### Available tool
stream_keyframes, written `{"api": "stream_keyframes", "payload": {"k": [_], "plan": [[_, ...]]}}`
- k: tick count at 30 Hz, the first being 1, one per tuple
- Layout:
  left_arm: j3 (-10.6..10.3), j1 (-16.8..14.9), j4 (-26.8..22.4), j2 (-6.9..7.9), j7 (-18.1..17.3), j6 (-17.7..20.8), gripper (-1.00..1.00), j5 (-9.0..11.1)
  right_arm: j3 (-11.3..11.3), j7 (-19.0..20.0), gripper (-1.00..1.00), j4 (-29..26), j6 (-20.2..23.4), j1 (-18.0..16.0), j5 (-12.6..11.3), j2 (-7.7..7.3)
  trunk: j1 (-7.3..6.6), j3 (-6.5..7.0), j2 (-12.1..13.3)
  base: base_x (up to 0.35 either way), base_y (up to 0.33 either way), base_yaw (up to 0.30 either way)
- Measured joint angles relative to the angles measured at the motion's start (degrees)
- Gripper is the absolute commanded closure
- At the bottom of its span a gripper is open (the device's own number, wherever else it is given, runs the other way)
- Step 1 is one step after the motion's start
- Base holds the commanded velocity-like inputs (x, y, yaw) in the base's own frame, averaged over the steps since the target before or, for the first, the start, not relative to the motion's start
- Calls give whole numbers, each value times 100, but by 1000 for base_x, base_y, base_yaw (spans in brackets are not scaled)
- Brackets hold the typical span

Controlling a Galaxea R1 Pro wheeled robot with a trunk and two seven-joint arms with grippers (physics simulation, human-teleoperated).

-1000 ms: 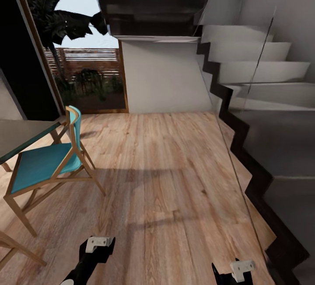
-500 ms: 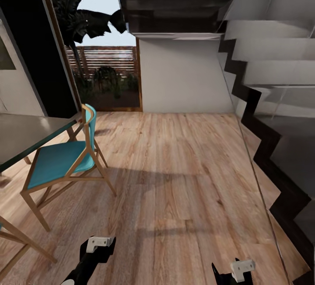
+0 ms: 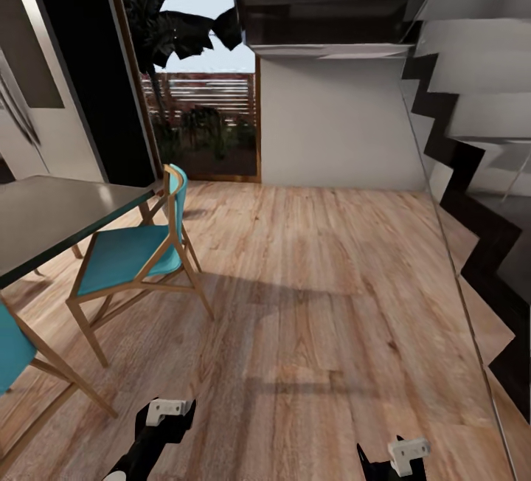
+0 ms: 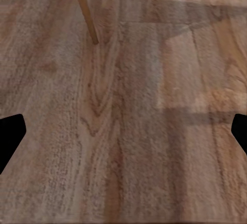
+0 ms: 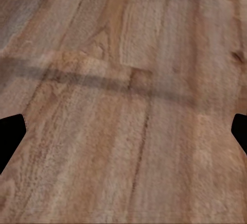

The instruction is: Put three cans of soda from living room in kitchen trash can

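Soda cans: unseen | hands (image 4: 123, 131) (image 5: 123, 131) spread, empty | floor (image 3: 310, 304)

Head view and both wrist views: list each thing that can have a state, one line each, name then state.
Left claw: open, empty, wood floor between its tips.
Right claw: open, empty, over the floor.
Teal chair: upright on its legs, seat empty, beside the table.
Dark-topped table: standing, nothing on the part that shows.
Glass door: plants and a fence show through it; open or shut cannot be told.
Staircase: nothing on the steps that show.
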Motion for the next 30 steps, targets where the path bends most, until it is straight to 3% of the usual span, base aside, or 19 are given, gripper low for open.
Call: {"api": "stream_keyframes", "payload": {"k": [8, 30], "plan": [[0, 2, -1, 0, -3, 0, -100, 0, 2, 2, -100, 0, 0, 0, 0, -2, 176, -186, -321, 0, 0, 200], [0, 0, -8, 0, -20, 1, -100, -5, -23, -13, -100, -9, 8, 3, -58, -9, 176, -305, -322, 15, -5, 42]]}}
